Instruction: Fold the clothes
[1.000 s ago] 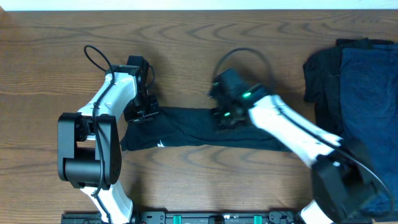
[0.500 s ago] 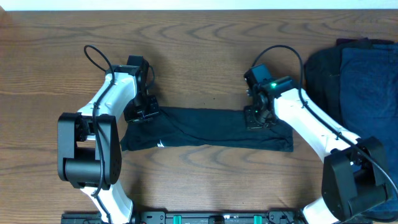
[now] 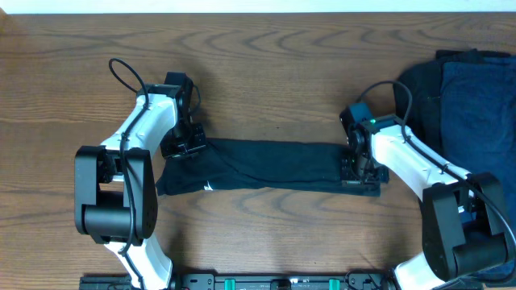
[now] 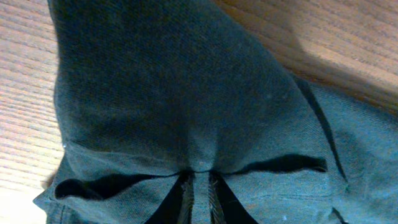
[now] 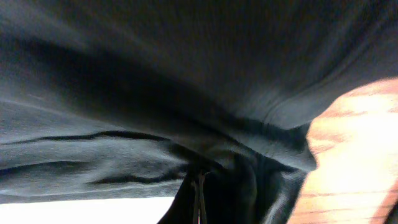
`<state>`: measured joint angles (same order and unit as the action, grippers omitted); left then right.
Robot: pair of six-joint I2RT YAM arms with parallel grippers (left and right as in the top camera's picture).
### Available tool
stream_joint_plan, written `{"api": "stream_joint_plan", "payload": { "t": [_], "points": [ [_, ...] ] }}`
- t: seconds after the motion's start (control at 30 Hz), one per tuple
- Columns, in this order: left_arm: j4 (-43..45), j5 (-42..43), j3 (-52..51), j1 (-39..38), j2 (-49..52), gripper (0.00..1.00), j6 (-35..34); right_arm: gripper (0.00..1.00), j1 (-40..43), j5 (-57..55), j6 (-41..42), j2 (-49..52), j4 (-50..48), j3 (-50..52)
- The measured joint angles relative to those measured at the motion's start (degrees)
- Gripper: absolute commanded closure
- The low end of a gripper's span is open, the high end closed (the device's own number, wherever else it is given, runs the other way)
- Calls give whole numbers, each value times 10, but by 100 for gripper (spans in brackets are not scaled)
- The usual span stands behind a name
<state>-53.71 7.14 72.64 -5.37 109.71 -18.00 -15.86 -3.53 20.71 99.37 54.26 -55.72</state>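
Starting at our left gripper [image 3: 187, 148], we find its fingers [image 4: 185, 202] pinched together on the end of the black T-shirt [image 3: 274, 165], with a pucker of cloth gathered right at the tips. On this hand's outer side and beyond it the table [image 3: 266, 72] lies bare, wide room for moving. Just behind the hand, toward the robot's base, a corner of the shirt flares out and carries the small white label [image 3: 209, 186].

From this hand the shirt runs as a long flat band toward the other hand, both long edges fairly straight, with bare wood along each.

Our right gripper [image 3: 360, 171] sits on the band's other end, its jaws pressed together on a fold of the cloth that bunches around the tips. The shirt's edge ends just outside this hand, with a strip of wood past it. Near its outer side lies the pile of dark garments [image 3: 463, 89], black and navy, leaving little room there.
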Motion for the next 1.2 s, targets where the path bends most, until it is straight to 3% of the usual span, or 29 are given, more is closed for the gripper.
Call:
{"api": "stream_joint_plan", "payload": {
  "t": [0.37,0.63,1.2],
  "points": [
    [0,0,0,0,0,86,0,99,4,-2,13,-6,8,33],
    [0,0,0,0,0,85,0,99,53,-15,14,-18,79,-54],
    [2,0,0,0,0,83,0,99,80,-16,10,-33,-48,-67]
  ]
}}
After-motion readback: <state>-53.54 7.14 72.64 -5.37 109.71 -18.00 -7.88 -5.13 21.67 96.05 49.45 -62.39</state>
